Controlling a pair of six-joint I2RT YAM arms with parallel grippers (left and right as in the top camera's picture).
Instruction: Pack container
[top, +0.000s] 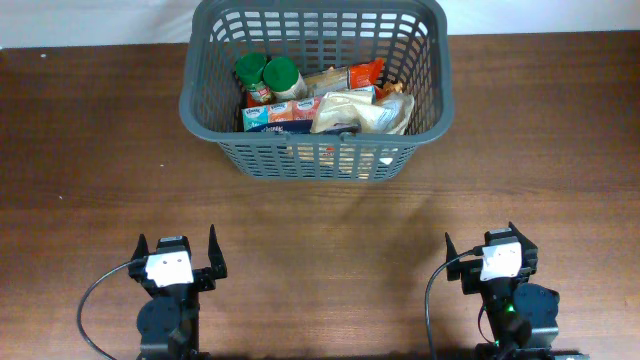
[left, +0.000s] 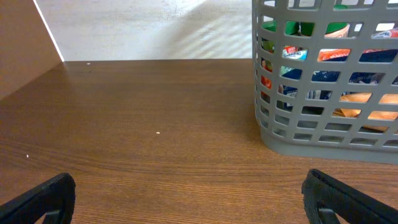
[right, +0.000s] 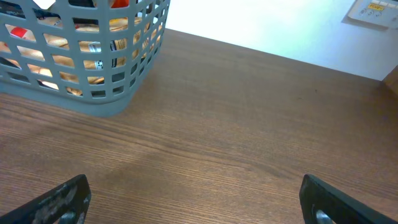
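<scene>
A dark brown wood-grain surface (top: 90, 150) fills the scene, and a pale wall runs along its far edge.

The left end effector (top: 177, 243) is above the surface at the near edge. Its two dark fingers (left: 40, 198) are spread wide apart and nothing is between them. In the left wrist view only bare wood lies between the fingertips.

The container (top: 320, 160), a large dark grey basket with lattice sides and a solid rim, stands upright on the surface. It is well ahead of the left end effector and off to its right, and well ahead of the right end effector and off to its left. It touches neither. In the left wrist view, coloured packaging shows through its slotted wall (left: 323, 118).

Inside the basket, at the left, two green-lidded jars (top: 268, 72) stand side by side. Just nearer than the jars is a row of small boxes (top: 280, 113). To their right a pale bag (top: 362, 112) lies flat, and an orange packet (top: 358, 75) sits behind it.

The right end effector (top: 487, 242) is also above the surface at the near edge. Its fingers (right: 62, 199) are spread just as wide and hold nothing. In the right wrist view the basket corner (right: 93, 99) stands ahead and to the left.
</scene>
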